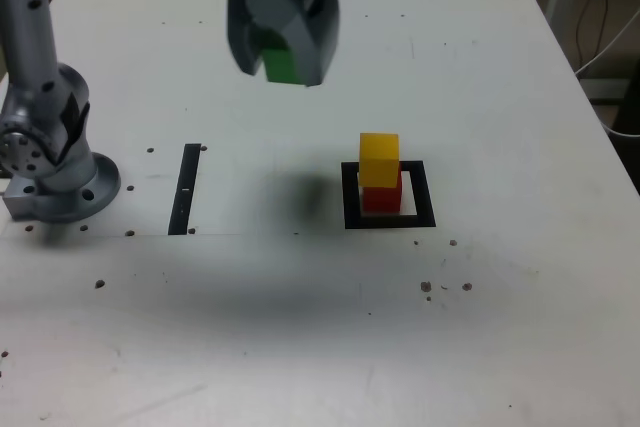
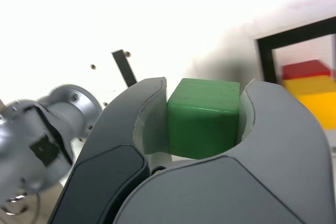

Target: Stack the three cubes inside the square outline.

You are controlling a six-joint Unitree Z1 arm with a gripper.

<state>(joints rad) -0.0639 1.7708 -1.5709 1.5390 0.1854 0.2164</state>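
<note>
Three cubes in view, one of each colour: green cube (image 1: 279,64), yellow cube (image 1: 379,159), red cube (image 1: 381,197). One square outline (image 1: 350,197), black frame with a pale centre, right of middle in the exterior view. One narrow black strip (image 1: 185,189) lies well to the exterior view's left of the outline, near the arm base (image 1: 60,187). One gripper (image 1: 281,72).

Two cubes are stacked: the yellow one sits on the red one, and the red one rests inside the outline. The yellow cube looks turned slightly relative to the red cube beneath.

Third cube, the green one, is off the table (image 1: 500,327). The wrist view shows it (image 2: 203,116) seated between the two grey fingers (image 2: 142,129), both side faces in contact with the inner pads, top face and front face exposed. The gripper (image 2: 203,121) is clamped on the green cube, its two halves parted only by the cube's width. In the exterior view the gripper hangs above the table surface, up and to the exterior view's left of the stack, well apart from it; only the lower part of the green block shows beneath the dark gripper body.

Small dark holes dot the white tabletop. No legible writing, brand or label on the cubes, gripper or table.
</note>
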